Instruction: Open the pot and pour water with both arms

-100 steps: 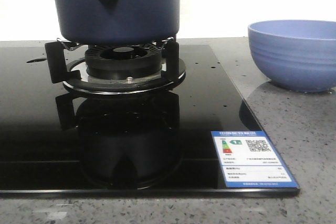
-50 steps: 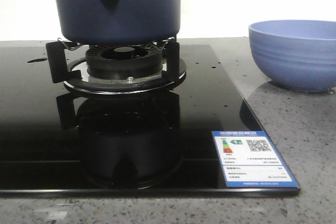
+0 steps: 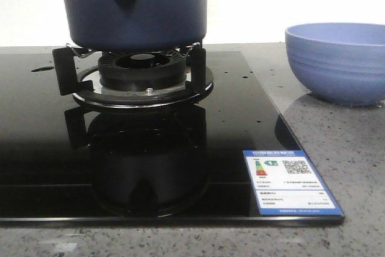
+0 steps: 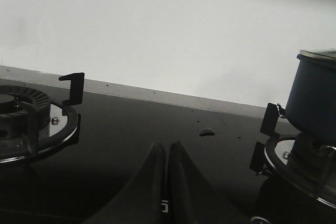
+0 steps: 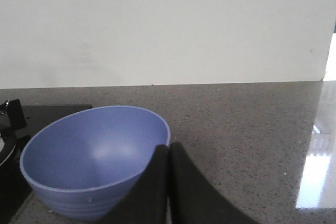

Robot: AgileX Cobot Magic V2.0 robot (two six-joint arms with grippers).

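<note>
One pot, dark blue, sits on the right burner's stand on the black hob; the left wrist view catches a pale lid edge on top, contents unseen. A second burner sits further left, bare. One lighter blue bowl, empty, stands right of the hob on the grey bench. Left claw hangs low over the hob between burners, fingers pressed together, holding nothing. Right claw is closed and empty too, just beside the bowl's rim.
</note>
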